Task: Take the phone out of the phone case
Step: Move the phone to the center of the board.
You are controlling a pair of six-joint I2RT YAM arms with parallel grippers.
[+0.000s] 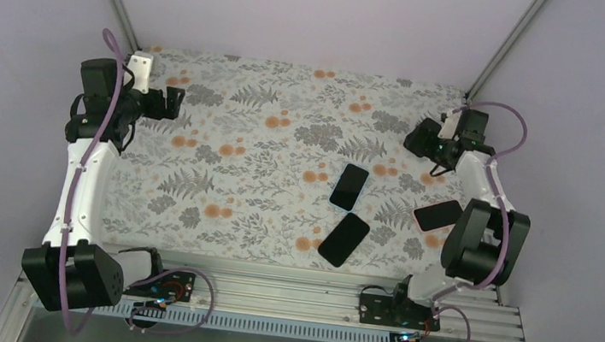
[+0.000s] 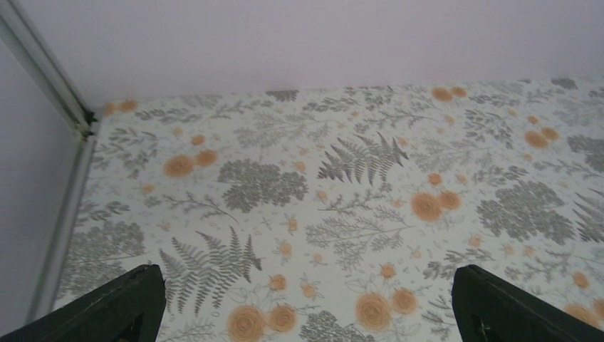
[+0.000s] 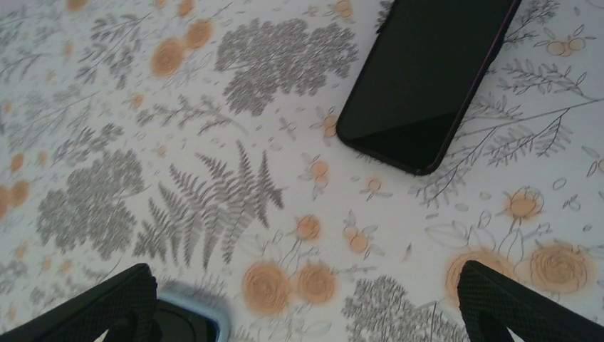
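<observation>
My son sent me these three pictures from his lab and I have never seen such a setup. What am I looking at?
Two robot arms are bolted at the near edge of a floral-covered table. The wide picture is from a camera above and behind them. The other two come from cameras on each wrist, so the dark tips at their bottom corners are that arm's own fingers. The left end effector and the right end effector are both open and hold nothing. Three dark phone-shaped slabs lie on the table: a far one, a near one and one by the right arm. Which is phone or case, I cannot tell.
</observation>
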